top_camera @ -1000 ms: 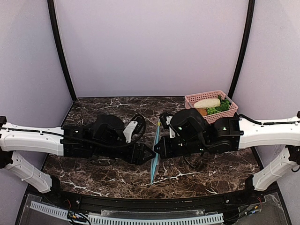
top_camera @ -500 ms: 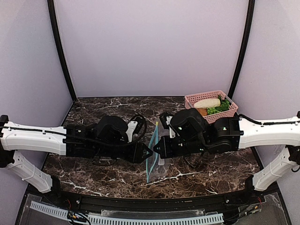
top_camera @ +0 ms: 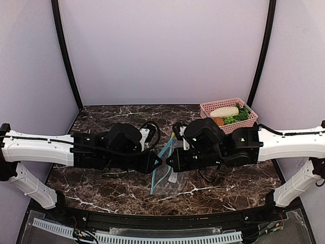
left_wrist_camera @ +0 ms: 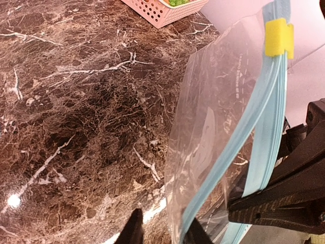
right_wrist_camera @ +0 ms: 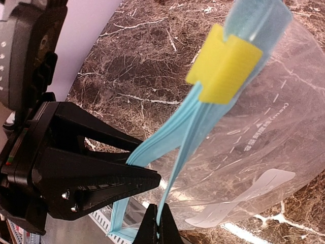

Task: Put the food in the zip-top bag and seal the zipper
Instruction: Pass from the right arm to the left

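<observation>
Dark brown marble-look tabletop [top_camera: 101, 114], white veins, glossy. Pink slotted basket [top_camera: 204, 108] sits directly on it at the far right corner, near the back wall. Mid-front: lower part of the clear zip-top bag [top_camera: 166, 179] reaches down to the surface; touching or just above, can't tell.

The top view looks down from high at the 6 o'clock edge of the counter [top_camera: 101, 117] toward the back wall [top_camera: 162, 51] at 12, taking in the whole counter. Both wrist views sit very close, facing each other across the zip-top bag [left_wrist_camera: 213, 117], which all three share.
</observation>
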